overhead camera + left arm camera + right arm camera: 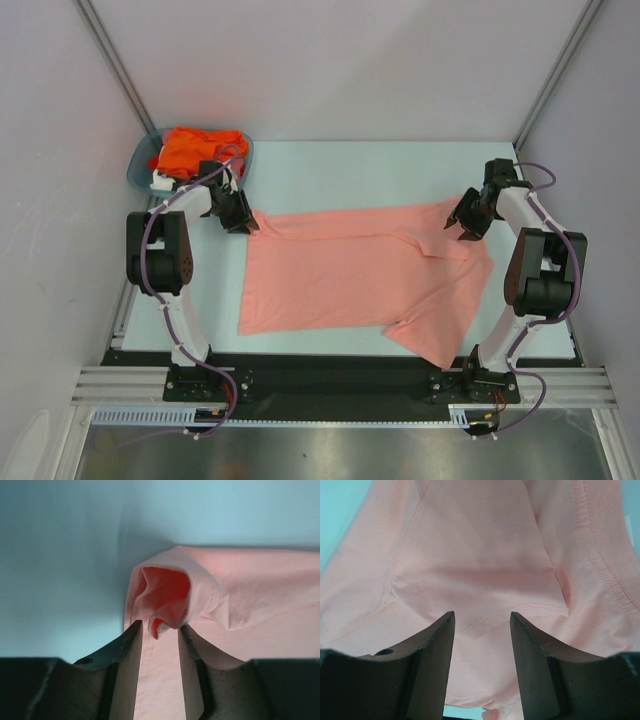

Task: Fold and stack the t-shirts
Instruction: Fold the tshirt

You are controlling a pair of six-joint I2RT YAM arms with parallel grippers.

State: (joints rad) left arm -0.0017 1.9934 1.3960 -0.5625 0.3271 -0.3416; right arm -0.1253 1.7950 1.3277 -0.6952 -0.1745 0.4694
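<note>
From above, the salmon-pink t-shirt point(350, 275) lies spread across the middle of the desk point(330, 165), creased and doubled over toward the right edge. The orange t-shirt point(195, 148) sits heaped in the teal basket point(140, 165) at the far left corner. The left tool point(238, 212) is at the pink shirt's far left corner and the right tool point(467, 222) at its far right. In the left wrist view, pink cloth fills the gap between the jaws, but I cannot tell whether it is clamped. In the right wrist view, the jaws stand apart over flat cloth, gripping nothing. I judge the task barely begun: no shirt is folded and no stack exists.
</note>
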